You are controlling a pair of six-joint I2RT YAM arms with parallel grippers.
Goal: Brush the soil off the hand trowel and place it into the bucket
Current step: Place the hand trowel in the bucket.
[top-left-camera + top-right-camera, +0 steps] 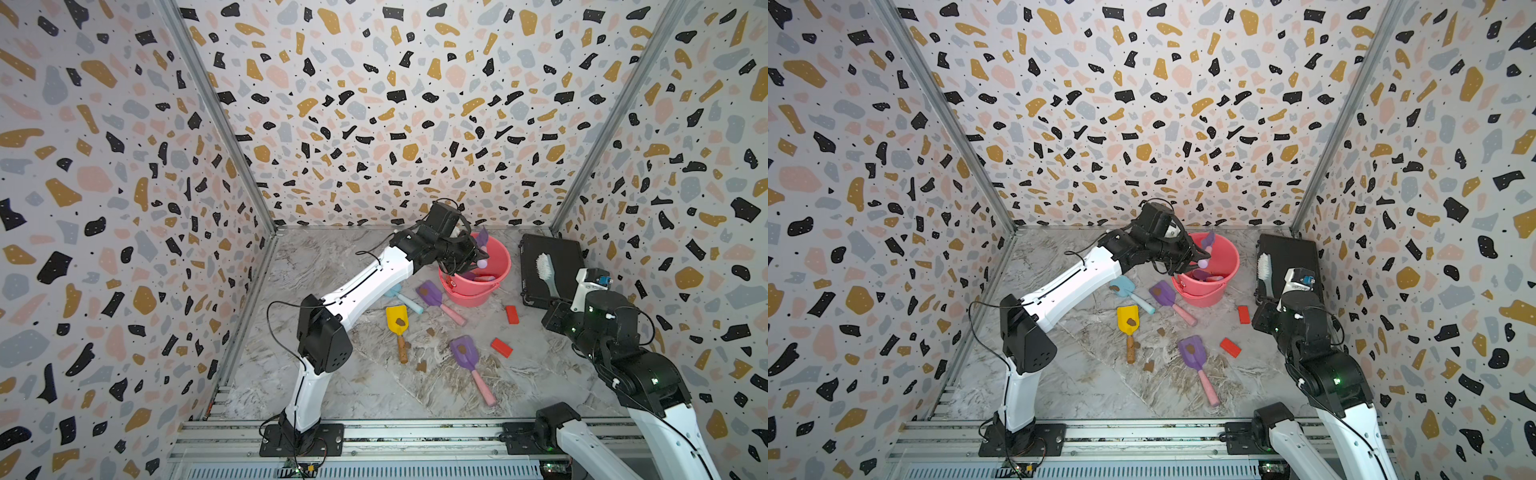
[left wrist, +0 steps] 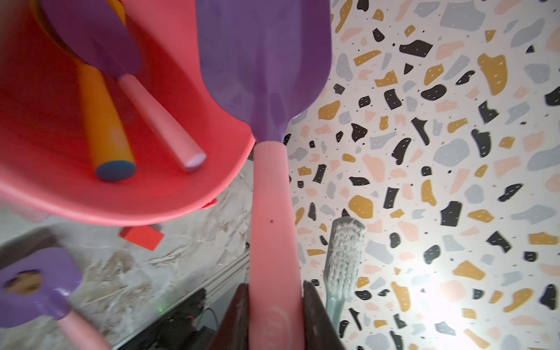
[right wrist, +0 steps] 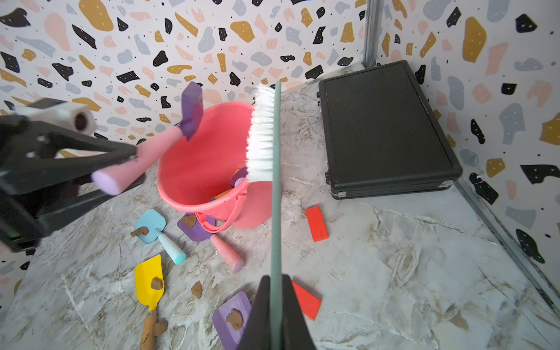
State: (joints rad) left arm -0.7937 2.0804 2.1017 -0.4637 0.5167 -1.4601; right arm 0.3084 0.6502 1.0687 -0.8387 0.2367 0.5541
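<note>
As left hand (image 3: 133, 165) grips trowel (image 3: 154, 150) — purple, by bucket (image 3: 197, 157)

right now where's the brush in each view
In both top views: the brush shows right of the bucket, against the black case.
Left wrist: the brush is beside the pink handle of the held purple trowel.
Right wrist: the brush is at centre, gripped by the right pincer, its bristles overlapping the bucket.
Shared landmark: the bucket, whose rim also shows in the left wrist view.

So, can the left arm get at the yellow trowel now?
Probably not to grasp: its fingers are shut on a purple trowel held over the bucket rim. The yellow trowel itself lies unobstructed.
</note>
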